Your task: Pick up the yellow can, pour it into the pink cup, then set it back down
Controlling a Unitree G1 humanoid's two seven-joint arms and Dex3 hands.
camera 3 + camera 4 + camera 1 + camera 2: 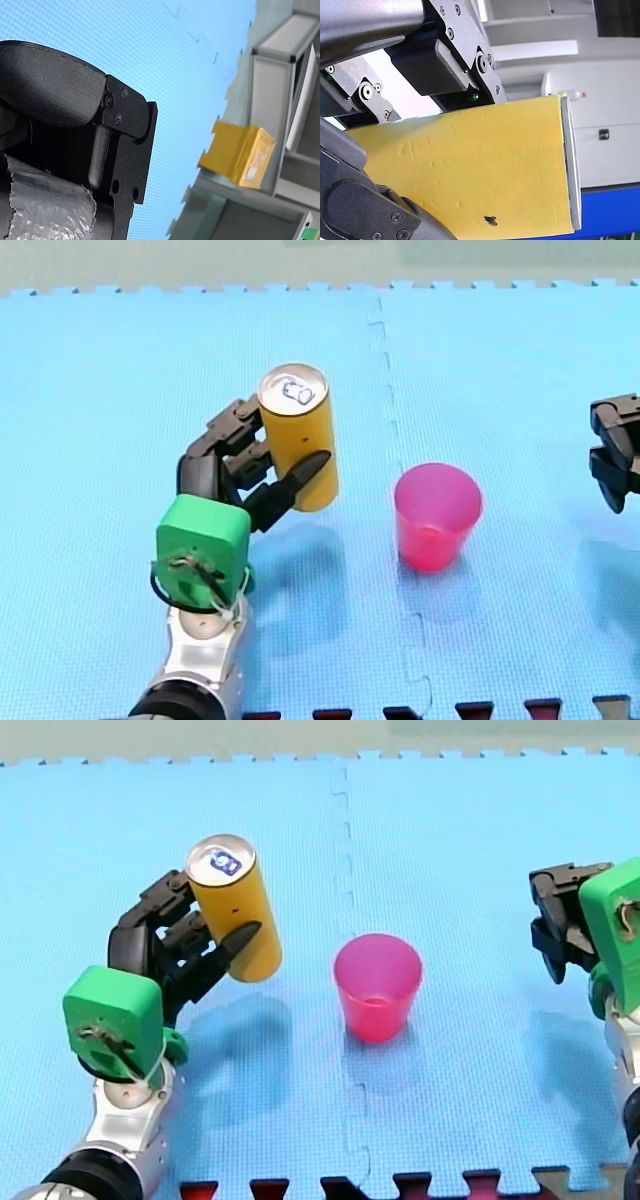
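My left hand (262, 468) is shut on the yellow can (301, 435), which it holds above the blue mat, nearly upright with its silver top leaning slightly left. The second wrist view shows the same can (470, 170) pressed against that hand's black fingers (355, 200). The pink cup (436, 515) stands upright on the mat to the right of the can, apart from it. My right hand (560, 920) is at the right edge, well away from the cup, holding nothing.
The blue foam mat (120, 390) covers the whole work surface, with a seam running down its middle near the cup. In the first wrist view a yellow box (242, 155) and grey shelving lie beyond the mat's edge.
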